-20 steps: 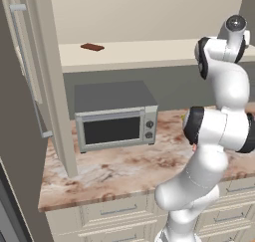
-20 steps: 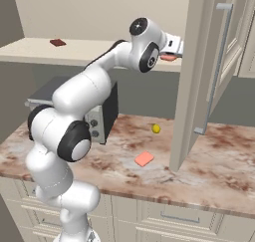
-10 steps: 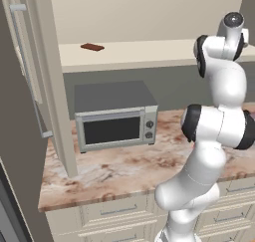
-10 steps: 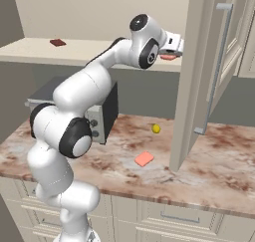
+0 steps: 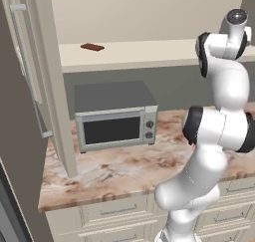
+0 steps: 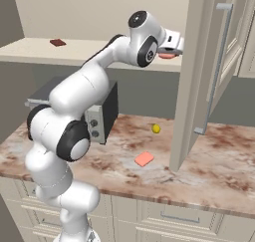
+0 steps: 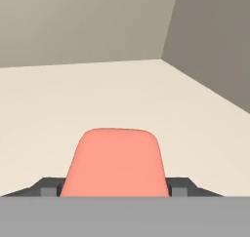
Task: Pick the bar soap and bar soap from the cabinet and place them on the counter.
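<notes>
The arm reaches up into the open cabinet [image 6: 199,76], its hand lying level over the beige inside shelf [image 6: 30,49]. In the hand view the gripper [image 7: 114,191] has one salmon-pink bar soap [image 7: 114,164] lying between its two dark fingertips [image 7: 48,188], which stand close against the bar's two sides; the tips hold the bar just off the shelf. The right base view shows the same bar soap [image 6: 167,56] as a pink sliver under the hand, near the front edge of the shelf and just beside the open cabinet door, whose long grey bar handle [image 6: 215,69] hangs down toward the worktop. The second bar soap [image 6: 144,159] lies flat on the worktop [image 6: 224,161], toward its front edge and just beside the foot of that door. A small yellow ball [image 6: 156,129] rests farther back on the worktop, apart from the soap. A dark brown slab [image 5: 92,47] lies on the shelf toward its left end, well apart from the hand. The grey microwave [image 5: 115,115] stands on the worktop beneath the shelf, toward the back, and cream drawer units [image 5: 114,211] run under the worktop's front edge.
</notes>
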{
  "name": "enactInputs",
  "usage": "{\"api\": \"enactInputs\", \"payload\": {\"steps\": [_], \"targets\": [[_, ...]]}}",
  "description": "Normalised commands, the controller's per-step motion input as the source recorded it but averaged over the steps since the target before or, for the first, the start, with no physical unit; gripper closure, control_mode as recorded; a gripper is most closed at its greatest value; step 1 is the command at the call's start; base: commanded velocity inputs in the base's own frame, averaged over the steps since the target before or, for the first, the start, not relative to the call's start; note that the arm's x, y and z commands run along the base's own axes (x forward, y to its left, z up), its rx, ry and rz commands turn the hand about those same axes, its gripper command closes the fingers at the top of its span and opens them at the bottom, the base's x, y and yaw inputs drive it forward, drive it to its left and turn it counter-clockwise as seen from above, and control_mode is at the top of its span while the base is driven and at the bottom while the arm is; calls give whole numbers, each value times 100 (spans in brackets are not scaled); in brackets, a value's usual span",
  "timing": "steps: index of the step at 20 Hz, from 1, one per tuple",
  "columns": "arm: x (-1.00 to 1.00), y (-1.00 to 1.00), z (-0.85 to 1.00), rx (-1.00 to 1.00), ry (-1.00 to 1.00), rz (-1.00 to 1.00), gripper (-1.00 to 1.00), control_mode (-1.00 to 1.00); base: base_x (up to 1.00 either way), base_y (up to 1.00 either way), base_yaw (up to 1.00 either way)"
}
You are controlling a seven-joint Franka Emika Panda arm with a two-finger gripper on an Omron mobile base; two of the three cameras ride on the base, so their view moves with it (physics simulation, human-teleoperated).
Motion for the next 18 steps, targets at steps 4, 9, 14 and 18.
{"api": "enactInputs", "payload": {"steps": [4,9,14,18], "targets": [[-56,0,14,0,-7,5,100,-100,0,0,0],[-66,0,11,0,-6,5,100,-100,0,0,0],[-68,6,19,0,-5,4,100,-100,0,0,0],[-63,6,22,-2,0,3,100,-100,0,0,0]]}}
